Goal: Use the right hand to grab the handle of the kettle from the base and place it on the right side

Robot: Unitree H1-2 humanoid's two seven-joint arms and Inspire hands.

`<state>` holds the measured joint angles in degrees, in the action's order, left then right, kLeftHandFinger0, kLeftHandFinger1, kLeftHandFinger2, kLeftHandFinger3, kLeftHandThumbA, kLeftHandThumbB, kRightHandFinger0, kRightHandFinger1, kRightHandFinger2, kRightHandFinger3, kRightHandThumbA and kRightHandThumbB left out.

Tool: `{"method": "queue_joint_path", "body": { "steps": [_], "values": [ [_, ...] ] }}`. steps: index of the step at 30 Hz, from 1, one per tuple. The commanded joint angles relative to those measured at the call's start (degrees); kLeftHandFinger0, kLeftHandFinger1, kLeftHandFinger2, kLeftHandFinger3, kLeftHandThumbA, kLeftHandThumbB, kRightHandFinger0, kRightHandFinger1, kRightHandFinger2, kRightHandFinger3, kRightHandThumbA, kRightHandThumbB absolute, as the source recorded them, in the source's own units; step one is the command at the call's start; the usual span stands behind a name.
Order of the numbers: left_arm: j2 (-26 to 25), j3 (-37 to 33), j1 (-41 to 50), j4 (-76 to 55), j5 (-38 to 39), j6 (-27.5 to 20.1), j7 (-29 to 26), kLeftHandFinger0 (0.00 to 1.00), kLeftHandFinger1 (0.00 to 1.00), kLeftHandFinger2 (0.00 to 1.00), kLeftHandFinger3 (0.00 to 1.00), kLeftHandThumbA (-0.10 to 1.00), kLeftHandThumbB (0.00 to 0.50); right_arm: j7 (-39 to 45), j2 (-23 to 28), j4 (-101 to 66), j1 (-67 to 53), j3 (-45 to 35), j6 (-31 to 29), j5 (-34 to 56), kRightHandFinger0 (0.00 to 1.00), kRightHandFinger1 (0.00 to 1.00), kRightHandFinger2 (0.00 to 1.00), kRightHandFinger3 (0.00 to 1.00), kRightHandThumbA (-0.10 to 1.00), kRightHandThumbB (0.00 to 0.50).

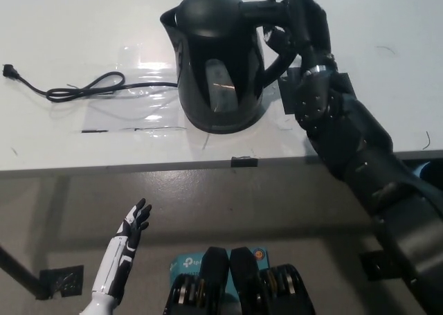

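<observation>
black right hand (pixel 299 19) wrapped around curved handle (pixel 285 31) of glossy black plastic kettle (pixel 220 62); firm up grip, lift vertically off base; white left hand (pixel 133 223) idle, fingers spread, below table

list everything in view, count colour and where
kettle: 1, black, on the table, top middle
handle: 1, black, on the kettle's right side
cord: 1, black, on the table left of the kettle, plug at its far left end
clear sheet: 1, transparent, flat on the table under the cord, left of the kettle
table: 1, white, upper half of the view
black square: 1, on the table right of the kettle
box: 1, teal, on the floor, bottom middle
right hand: 1, black, wrapped around the handle
left hand: 1, white, open, lower left, below the table edge
</observation>
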<state>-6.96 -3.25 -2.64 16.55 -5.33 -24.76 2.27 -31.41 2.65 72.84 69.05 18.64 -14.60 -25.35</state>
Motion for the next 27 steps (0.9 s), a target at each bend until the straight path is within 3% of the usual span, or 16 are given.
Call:
{"method": "queue_joint_path", "body": {
  "steps": [1,2,3,4,5,9,12,14,15,16,18,19,22,25,27],
  "values": [
    [-0.9,-0.2,0.2,-2.0,-2.3,-1.3,-0.4,1.0,1.0,1.0,1.0,1.0,0.5,-8.9,0.6,1.1,5.7,4.3,-1.2,-6.0,0.0,0.08,0.3,0.27,-0.1,0.228],
    [-1.0,-0.1,0.2,-2.1,-2.4,-1.2,-0.4,1.0,1.0,1.0,1.0,1.0,0.5,-9.0,0.5,1.3,5.8,4.5,-1.2,-6.0,0.0,0.17,0.5,0.44,-0.1,0.218],
    [-1.0,-0.1,0.3,-2.3,-2.3,-1.0,-0.3,1.0,1.0,1.0,1.0,1.0,0.5,-9.2,0.3,1.7,6.1,5.1,-1.3,-5.9,0.0,0.21,0.58,0.52,-0.1,0.193],
    [-1.1,-0.1,0.2,-2.2,-2.3,-0.9,-0.3,1.0,1.0,1.0,1.0,1.0,0.5,-9.4,0.2,2.0,6.3,5.3,-1.7,-5.8,0.0,0.31,0.7,0.73,-0.1,0.17],
    [-1.1,-0.1,0.2,-2.2,-1.8,-0.6,0.1,1.0,1.0,1.0,1.0,1.0,0.5,-9.5,0.0,2.3,6.4,5.3,-1.9,-5.5,0.0,0.36,0.72,0.83,-0.1,0.171],
    [-1.0,-0.1,0.9,-2.1,-1.6,-0.9,0.2,1.0,1.0,1.0,1.0,1.0,0.5,-10.8,-0.3,2.5,5.8,5.3,-3.2,-5.0,0.0,0.34,0.7,0.84,-0.1,0.164],
    [-1.0,-0.2,1.2,-2.1,-2.1,-1.0,0.1,1.0,1.0,1.0,1.0,1.0,0.5,-10.2,-0.6,2.5,5.6,3.2,-3.8,-2.7,0.0,0.39,0.76,0.9,-0.1,0.164],
    [-1.1,-0.3,1.4,-1.8,-2.4,-1.3,0.0,1.0,1.0,1.0,1.0,1.0,0.5,-10.7,-0.9,2.2,5.5,1.2,-4.4,-1.0,0.0,0.42,0.78,0.83,-0.1,0.171],
    [-0.9,-0.3,1.3,-1.7,-1.9,-1.2,0.2,1.0,1.0,1.0,1.0,1.0,0.5,-11.1,-1.0,2.2,5.7,-0.2,-4.9,0.2,0.09,0.46,0.81,0.82,-0.1,0.153],
    [-0.8,-0.2,1.1,-1.7,-1.5,-0.8,0.3,1.0,1.0,1.0,1.0,1.0,0.5,-9.9,-1.6,1.8,6.0,-4.8,-6.9,4.7,0.1,0.45,0.79,0.75,-0.1,0.121],
    [-0.7,-0.1,1.2,-1.7,-1.3,-0.8,0.3,1.0,1.0,1.0,1.0,1.0,0.5,-9.2,-2.2,1.1,6.2,-8.7,-9.2,8.1,0.0,0.35,0.72,0.7,-0.1,0.133],
    [-0.7,-0.2,1.7,-1.9,-1.0,-0.9,0.5,1.0,1.0,1.0,1.0,1.0,0.5,-8.7,-2.7,0.3,5.9,-12.2,-11.8,10.7,0.0,0.3,0.69,0.7,-0.1,0.141],
    [-1.0,-0.3,1.9,-2.0,-2.0,-1.0,0.2,1.0,1.0,1.0,1.0,1.0,0.5,-8.9,-3.3,-3.3,5.7,-17.7,-12.3,13.8,0.0,0.13,0.56,0.7,-0.1,0.119],
    [-1.1,-0.3,1.9,-2.1,-2.4,-0.9,0.2,1.0,1.0,1.0,1.0,1.0,0.5,-10.6,-2.7,-6.4,5.5,-20.1,-12.3,13.1,0.0,0.14,0.6,0.79,-0.1,0.072],
    [-0.9,0.0,1.7,-1.8,-0.8,-1.1,0.6,1.0,1.0,1.0,1.0,1.0,0.5,-12.2,-2.2,-8.1,5.7,-21.7,-12.3,12.6,0.0,0.14,0.6,0.79,-0.1,0.059]
  ]
}}
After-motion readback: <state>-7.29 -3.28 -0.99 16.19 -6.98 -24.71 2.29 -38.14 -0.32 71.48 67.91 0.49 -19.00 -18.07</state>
